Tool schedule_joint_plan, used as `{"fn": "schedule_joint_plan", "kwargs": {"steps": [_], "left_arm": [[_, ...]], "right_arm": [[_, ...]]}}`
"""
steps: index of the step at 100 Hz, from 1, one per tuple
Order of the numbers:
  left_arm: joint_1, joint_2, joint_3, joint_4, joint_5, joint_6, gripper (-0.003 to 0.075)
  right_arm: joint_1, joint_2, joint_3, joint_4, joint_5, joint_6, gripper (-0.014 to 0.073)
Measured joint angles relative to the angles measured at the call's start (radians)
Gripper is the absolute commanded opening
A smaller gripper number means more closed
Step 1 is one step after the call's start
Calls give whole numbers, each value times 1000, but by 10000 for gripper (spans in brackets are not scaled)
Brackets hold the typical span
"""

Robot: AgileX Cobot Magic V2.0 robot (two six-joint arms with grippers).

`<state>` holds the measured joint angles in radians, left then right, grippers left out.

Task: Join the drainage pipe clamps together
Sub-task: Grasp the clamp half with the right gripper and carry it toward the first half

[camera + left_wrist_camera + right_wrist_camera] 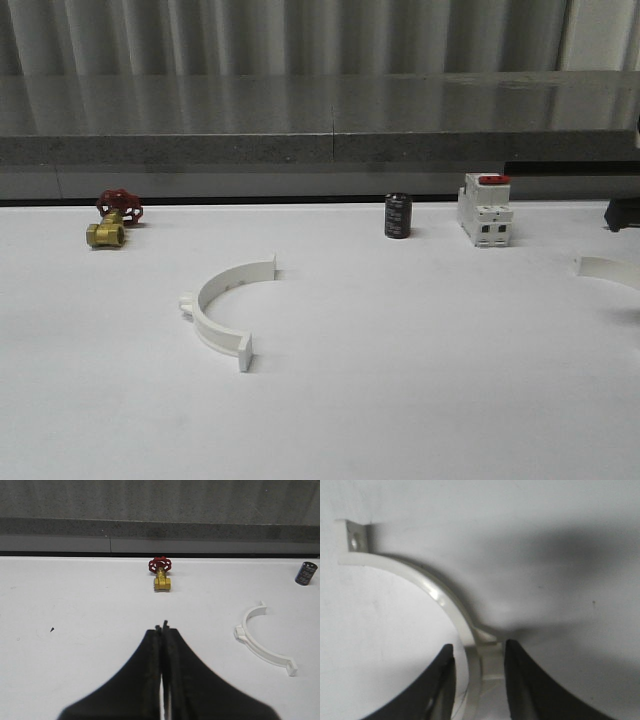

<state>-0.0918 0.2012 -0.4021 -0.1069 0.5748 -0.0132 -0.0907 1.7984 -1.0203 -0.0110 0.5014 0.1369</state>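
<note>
Drainage pipe clamps lie well apart on the bench: one half-ring [228,308] left of centre, the other half-ring [445,600] at the right edge. Your right gripper [477,675] straddles that one's arc by its outer tab, jaws apart. Close squarely on the band before lifting. Your left gripper [162,630] waits, jaws together.

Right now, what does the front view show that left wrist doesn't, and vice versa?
Front alone: the red-topped breaker and, at the right edge, part of the second clamp half. Left wrist alone: the left gripper, shut on nothing. Both: the brass valve, the black cylinder and the first clamp half lying free on the table.
</note>
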Motion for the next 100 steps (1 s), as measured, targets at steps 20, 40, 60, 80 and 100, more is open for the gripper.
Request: {"fn": "schedule_joint_plan", "kwargs": {"steps": [20,40,60,80,100], "left_arm": [[0,0,0,0,0,0,-20],[0,0,0,0,0,0,-20],[0,0,0,0,0,0,-20],[0,0,0,0,0,0,-20],[0,0,0,0,0,0,-20]], "right_arm": [[0,2,0,0,2,21,172],[0,2,0,0,4,30,108],[0,2,0,0,4,32,108],[0,4,-9,2,4,34,109],[73,-40,-35,11,9,75,110]]}}
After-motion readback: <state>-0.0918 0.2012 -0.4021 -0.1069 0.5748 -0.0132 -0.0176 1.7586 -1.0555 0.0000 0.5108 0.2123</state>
